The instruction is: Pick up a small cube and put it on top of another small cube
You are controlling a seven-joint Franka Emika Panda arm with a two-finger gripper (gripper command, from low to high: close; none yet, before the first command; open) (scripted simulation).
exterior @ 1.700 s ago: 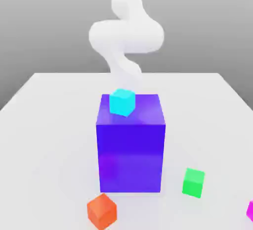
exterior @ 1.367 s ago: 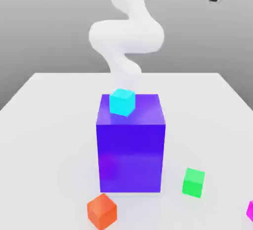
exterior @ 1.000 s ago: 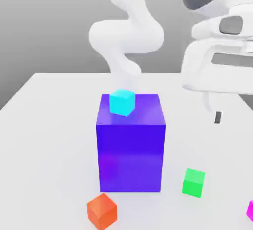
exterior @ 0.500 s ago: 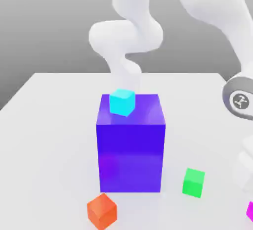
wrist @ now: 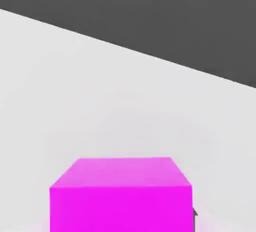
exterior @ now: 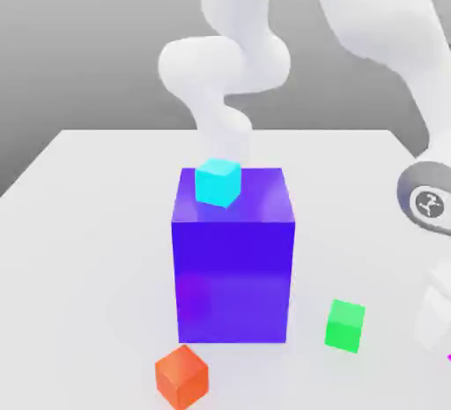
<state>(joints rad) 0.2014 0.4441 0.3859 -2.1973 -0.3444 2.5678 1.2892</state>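
Since no small cube lies on another small cube yet, stage: early, only the grasp and a slight lift seem made.
Done: the two-finger gripper (wrist: 122, 222) is clenched, and I judge it is clenched on the small magenta cube (wrist: 120, 193); in the hand view one dark fingertip (wrist: 194, 215) touches the side of this cube.
Place of the magenta cube: held just above the white table (exterior: 88, 223), low at the exterior view's right edge, at about 4 o'clock from the large blue-violet block (exterior: 232, 258) and well apart from it.
Left to do: lift the magenta cube higher, carry it over another small cube, set it down on top, release.
Possible base: the small green cube (exterior: 344, 325) is the nearest, also at about 4 o'clock from the block; this is my judgement only.
Small cyan cube (exterior: 218, 182): it lies on the block's top, near the 11 o'clock corner; the block is large, so this is not the wanted stack.
Small orange cube (exterior: 182, 376): at about 7 o'clock from the block.
Count, small cubes: four (magenta, green, cyan, orange).
Count, large blocks: one.
Count, white robot arm (exterior: 225, 64): one.
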